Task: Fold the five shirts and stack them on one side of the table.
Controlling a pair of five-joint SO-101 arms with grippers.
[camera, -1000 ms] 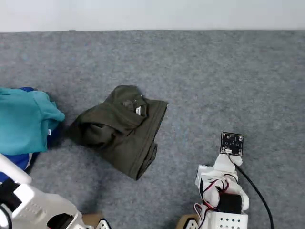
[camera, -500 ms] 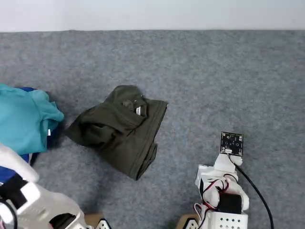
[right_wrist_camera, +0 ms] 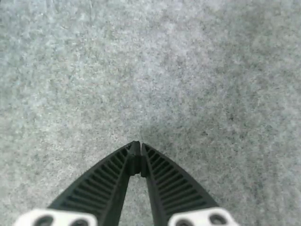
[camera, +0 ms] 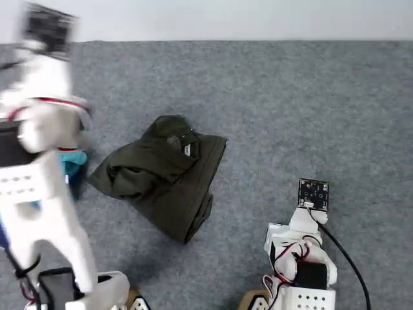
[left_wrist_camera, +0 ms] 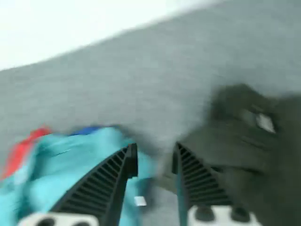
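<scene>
A crumpled dark olive shirt [camera: 161, 174] lies on the grey felt table top [camera: 290, 97], left of centre. At the left edge is a pile with a teal shirt [camera: 75, 160] on top; my left arm [camera: 39, 129] stands raised over it and covers most of it. In the left wrist view my left gripper [left_wrist_camera: 153, 150] hangs open above the gap between the teal shirt [left_wrist_camera: 70, 160] and the olive shirt [left_wrist_camera: 249, 136], holding nothing. Red [left_wrist_camera: 19, 153] and blue [left_wrist_camera: 91, 129] cloth peek out from under the teal one. My right gripper [right_wrist_camera: 138, 146] is shut over bare felt.
My right arm [camera: 300, 258] sits folded at the front edge, right of centre. The felt ends at a pale wall [camera: 226, 19] along the far side. Open felt stretches across the right half and the back.
My left arm has swung up from the front left corner and now towers over the teal pile. The olive shirt and the right arm have not moved.
</scene>
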